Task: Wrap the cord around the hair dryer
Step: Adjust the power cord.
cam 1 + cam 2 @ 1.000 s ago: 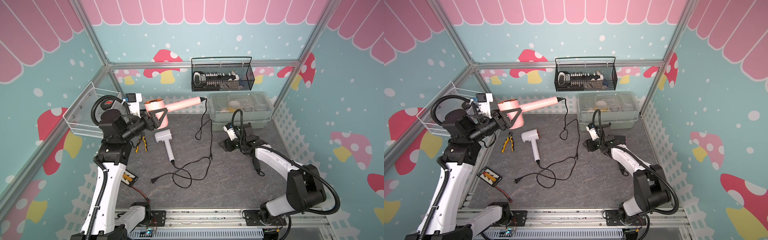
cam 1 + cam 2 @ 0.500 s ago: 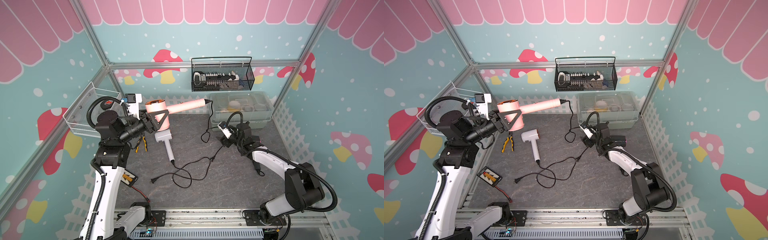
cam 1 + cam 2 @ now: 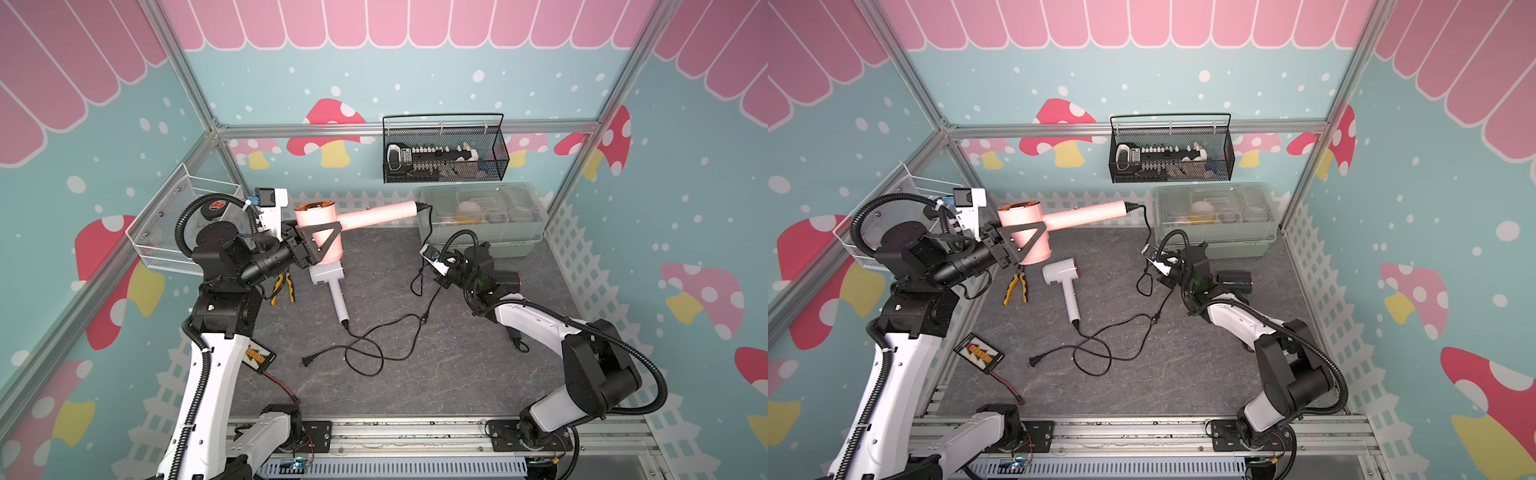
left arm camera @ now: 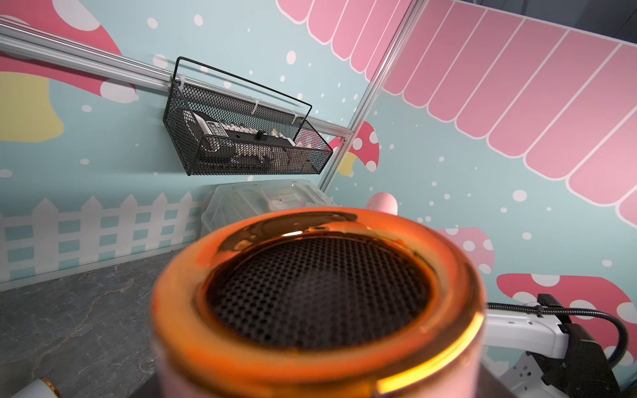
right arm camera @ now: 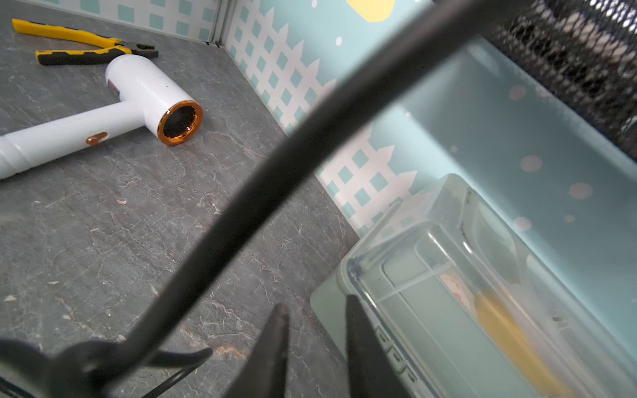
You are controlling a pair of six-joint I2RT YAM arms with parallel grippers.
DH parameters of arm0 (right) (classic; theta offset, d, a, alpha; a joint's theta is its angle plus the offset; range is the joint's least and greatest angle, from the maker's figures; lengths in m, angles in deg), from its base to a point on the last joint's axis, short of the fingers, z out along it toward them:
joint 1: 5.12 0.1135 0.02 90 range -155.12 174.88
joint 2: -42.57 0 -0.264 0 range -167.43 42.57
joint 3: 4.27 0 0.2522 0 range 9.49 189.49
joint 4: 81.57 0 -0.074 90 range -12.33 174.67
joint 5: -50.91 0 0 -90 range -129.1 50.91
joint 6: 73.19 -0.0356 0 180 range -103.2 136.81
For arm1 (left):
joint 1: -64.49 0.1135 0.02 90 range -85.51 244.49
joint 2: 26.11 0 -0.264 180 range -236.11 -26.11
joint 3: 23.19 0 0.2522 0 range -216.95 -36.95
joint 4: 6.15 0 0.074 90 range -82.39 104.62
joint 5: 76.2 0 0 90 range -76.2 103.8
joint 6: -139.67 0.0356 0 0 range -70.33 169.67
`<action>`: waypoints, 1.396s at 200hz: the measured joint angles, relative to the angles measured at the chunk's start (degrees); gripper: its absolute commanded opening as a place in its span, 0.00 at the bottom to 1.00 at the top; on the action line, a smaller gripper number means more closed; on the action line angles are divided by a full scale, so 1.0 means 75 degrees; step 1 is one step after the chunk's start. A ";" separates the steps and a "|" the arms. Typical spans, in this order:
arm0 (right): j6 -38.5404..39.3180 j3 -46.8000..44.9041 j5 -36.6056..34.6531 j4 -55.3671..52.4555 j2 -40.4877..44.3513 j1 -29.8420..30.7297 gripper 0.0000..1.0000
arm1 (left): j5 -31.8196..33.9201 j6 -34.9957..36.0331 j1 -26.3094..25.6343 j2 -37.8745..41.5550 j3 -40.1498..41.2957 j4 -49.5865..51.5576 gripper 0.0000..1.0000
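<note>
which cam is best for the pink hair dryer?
A top view: the pink hair dryer with gold-rimmed black grille shows full length, barrel to handle tip. Left wrist shows mostly its grille end, close up. Right wrist doesn't show it.

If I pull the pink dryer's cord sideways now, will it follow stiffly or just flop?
Likely floppy: the cord droops from the pink hair dryer's raised handle and doubles into a small loop. The loop is rounded, not creased, hinting at some spring, so wraps may loosen.
</note>
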State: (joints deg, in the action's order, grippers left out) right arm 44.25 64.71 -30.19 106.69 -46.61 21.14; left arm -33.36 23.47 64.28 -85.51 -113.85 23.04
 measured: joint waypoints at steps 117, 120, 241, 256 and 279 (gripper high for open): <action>-0.1652 0.1606 -0.3701 -0.4707 0.1877 -0.1734 0.00 | 0.6021 0.0833 0.0516 0.0015 0.0122 0.1684 0.00; -0.1699 0.1684 -0.3745 -0.4817 0.1958 -0.1833 0.00 | 0.6062 0.0836 0.0525 0.0015 0.0122 0.1693 0.00; -0.2777 0.2218 -0.2786 -0.6067 0.2996 -0.2159 0.00 | 0.6837 0.0807 0.0676 0.0099 0.0119 0.1679 0.00; -0.3232 0.1116 -0.2194 -0.5563 0.3322 -0.1938 0.00 | 0.6953 0.0799 0.0682 0.0166 0.0119 0.1603 0.00; -0.3733 -0.0216 -0.1530 -0.5094 0.3378 -0.1373 0.00 | 0.7035 0.0799 0.0691 0.0216 0.0064 0.1495 0.00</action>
State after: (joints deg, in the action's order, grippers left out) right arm 16.25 63.09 -41.66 68.48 -21.28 10.85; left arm 19.40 29.46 69.46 -83.89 -113.37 34.25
